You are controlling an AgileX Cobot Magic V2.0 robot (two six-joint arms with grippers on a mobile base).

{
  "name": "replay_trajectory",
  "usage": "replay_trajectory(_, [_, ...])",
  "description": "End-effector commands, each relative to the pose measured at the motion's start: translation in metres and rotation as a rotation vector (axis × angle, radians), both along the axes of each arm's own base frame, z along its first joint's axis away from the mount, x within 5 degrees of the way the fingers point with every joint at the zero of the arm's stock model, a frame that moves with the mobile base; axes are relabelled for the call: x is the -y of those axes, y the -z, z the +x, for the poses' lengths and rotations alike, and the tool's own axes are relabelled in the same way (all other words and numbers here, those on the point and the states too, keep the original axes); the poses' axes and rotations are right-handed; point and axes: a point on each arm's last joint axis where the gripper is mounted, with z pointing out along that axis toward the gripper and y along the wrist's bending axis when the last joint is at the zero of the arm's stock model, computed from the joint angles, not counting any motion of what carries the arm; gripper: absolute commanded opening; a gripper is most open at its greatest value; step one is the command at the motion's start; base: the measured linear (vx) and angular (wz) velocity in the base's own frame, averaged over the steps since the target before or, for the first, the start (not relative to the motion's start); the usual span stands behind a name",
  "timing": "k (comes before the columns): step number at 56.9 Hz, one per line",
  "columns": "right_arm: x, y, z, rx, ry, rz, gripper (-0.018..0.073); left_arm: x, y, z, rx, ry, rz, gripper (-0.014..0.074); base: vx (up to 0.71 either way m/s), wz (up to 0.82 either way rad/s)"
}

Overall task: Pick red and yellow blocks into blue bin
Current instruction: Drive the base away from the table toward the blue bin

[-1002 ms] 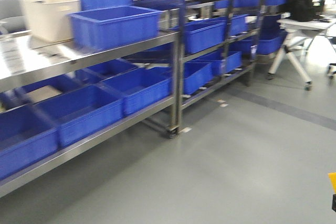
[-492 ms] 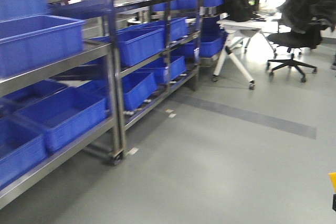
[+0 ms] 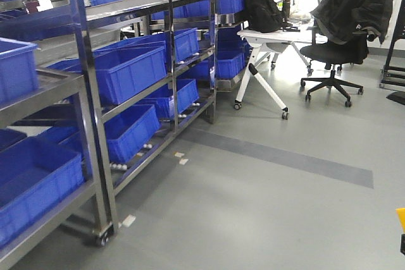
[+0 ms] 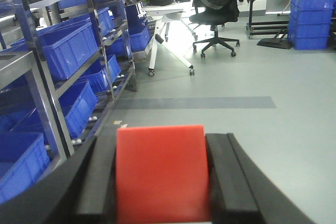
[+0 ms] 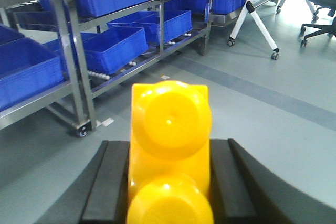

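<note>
My left gripper (image 4: 160, 141) is shut on the red block (image 4: 160, 179), a plain red cube that fills the gap between the black fingers. In the right wrist view a yellow brick (image 5: 169, 124) with two round studs is held lengthwise, my right gripper (image 5: 169, 148) shut on it. One yellow corner of it shows at the front view's right edge (image 3: 400, 219). The blue bin (image 3: 12, 71) stands on the steel shelf top, cut off by the left edge of the front view. Both grippers hang over bare floor, away from it.
Steel wheeled racks (image 3: 95, 131) with several blue crates (image 3: 130, 71) run along the left. A white folding table (image 3: 266, 39) with a black backpack and a black office chair (image 3: 335, 49) draped with a jacket stand ahead. Stacked blue crates (image 4: 312, 11) stand far right. A darker stripe crosses the grey floor (image 3: 278, 156).
The front view has swung right: the racks slid left, the cream tub left the picture, the blue bin moved to the left edge, and the table and chair came fully into view.
</note>
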Motion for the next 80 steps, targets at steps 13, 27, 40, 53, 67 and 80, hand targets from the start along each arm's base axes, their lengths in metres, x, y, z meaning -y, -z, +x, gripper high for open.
replay_trajectory(13, [0.0021,-0.0163,0.0015,0.102,0.025,0.009,-0.0010,-0.0002,-0.0162,-0.0001,0.099,-0.003,-0.041,0.0002,0.59,0.03])
replay_trajectory(27, [0.0021,-0.0163,0.0015,0.102,0.025,0.009,-0.0010,-0.0002,-0.0162,-0.0001,0.099,-0.003,-0.041,0.0002,0.58,0.11])
replay_trajectory(40, [0.0024,-0.0163,0.0016,0.102,0.027,0.009,-0.0010,-0.0001,-0.0161,0.0003,0.097,-0.003,-0.041,0.0002,0.56,0.23])
replay_trajectory(53, [0.0024,-0.0163,0.0016,0.102,0.027,0.009,-0.0010,-0.0001,-0.0161,0.0003,0.097,-0.003,-0.041,0.0002,0.50,0.55])
replay_trajectory(67, [0.0024,-0.0163,0.0016,0.102,0.027,0.009,-0.0010,-0.0001,-0.0161,0.0003,0.097,-0.003,-0.041,0.0002,0.41,0.79])
replay_trajectory(80, [0.0024,-0.0164,0.0016,0.102,0.027,0.009,-0.0010,-0.0001,-0.0161,0.0003,0.097,-0.003,-0.041,0.0002,0.33,0.72])
